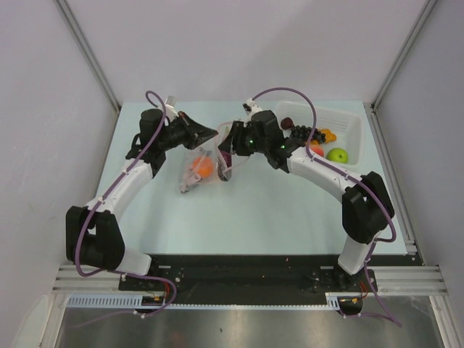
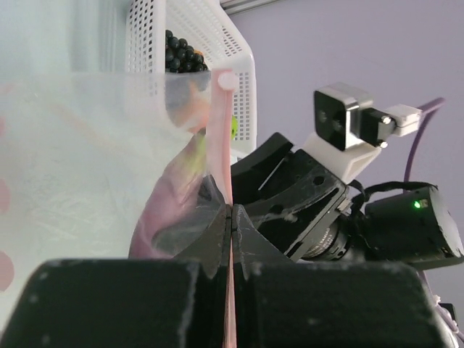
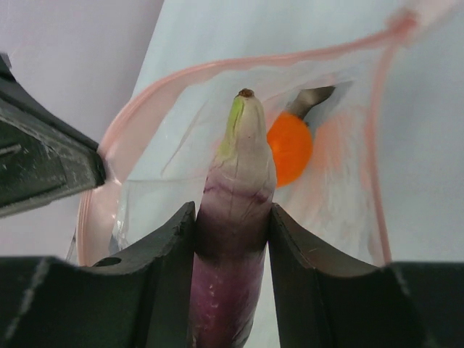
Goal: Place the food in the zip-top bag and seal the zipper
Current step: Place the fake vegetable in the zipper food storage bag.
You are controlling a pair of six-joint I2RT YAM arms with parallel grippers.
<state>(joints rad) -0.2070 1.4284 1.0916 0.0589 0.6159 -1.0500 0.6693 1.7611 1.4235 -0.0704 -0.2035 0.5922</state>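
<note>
The left jaws, fully closed, pinch the thin pink-red zipper strip (image 2: 220, 145) of the clear crinkly zip-top bag (image 1: 197, 172), holding its mouth open over the pale table (image 1: 261, 210). The right jaws, partly open, clamp a purple toy aubergine with a green tip (image 3: 235, 181), its nose pointing into the bag's mouth. Inside the bag lie an orange ball (image 3: 290, 147) and what looks like a grey fish (image 3: 313, 98). Right of the bag, a white perforated basket (image 1: 346, 116) holds a dark grape cluster (image 1: 303, 132), a green apple (image 1: 336, 154) and other pieces. By this evidence, loading is under way. The basket's food and the sealing are not yet done.
</note>
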